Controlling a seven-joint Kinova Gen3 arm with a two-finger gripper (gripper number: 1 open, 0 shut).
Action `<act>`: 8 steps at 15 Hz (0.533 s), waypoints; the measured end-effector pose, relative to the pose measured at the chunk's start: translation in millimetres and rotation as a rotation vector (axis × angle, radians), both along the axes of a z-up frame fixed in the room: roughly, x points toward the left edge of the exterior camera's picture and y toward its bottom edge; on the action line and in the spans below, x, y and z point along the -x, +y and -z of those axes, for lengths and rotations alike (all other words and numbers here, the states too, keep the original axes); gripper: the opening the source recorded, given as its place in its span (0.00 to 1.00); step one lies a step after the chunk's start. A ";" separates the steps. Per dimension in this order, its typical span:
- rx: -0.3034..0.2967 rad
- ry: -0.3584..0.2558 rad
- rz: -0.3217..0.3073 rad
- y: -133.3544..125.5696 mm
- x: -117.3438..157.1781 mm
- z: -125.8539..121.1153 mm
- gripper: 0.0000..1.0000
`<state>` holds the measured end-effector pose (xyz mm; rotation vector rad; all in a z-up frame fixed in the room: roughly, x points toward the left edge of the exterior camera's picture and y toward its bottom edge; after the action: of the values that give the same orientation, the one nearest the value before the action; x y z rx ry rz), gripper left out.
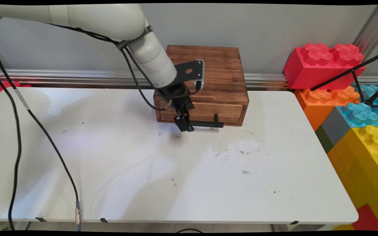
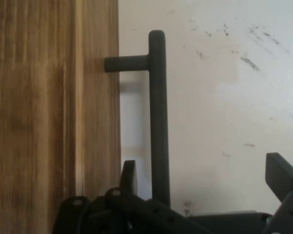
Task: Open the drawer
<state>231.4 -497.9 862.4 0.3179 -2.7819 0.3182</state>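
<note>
Drawer handle (image 1: 207, 124) sits between open pincer (image 1: 185, 126) fingers, toy bricks (image 1: 323, 65) off to the right.

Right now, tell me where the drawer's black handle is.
In the main view the black handle juts from the front of the wooden drawer box at the table's far middle, its left end between the open claw's fingers.

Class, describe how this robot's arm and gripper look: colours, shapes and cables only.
The arm is made of rounded, off-white tubular links. Black cables hang from it, one ending in a metal plug. A flat black bracket sits at the wrist. The gripper is black, with a jointed linkage and two fingers.
</note>
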 end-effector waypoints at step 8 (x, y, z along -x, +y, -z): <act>0.039 -0.053 0.060 -5.6 21.3 22.1 1.00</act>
<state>210.1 -503.5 840.3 0.2195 -2.8267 0.3712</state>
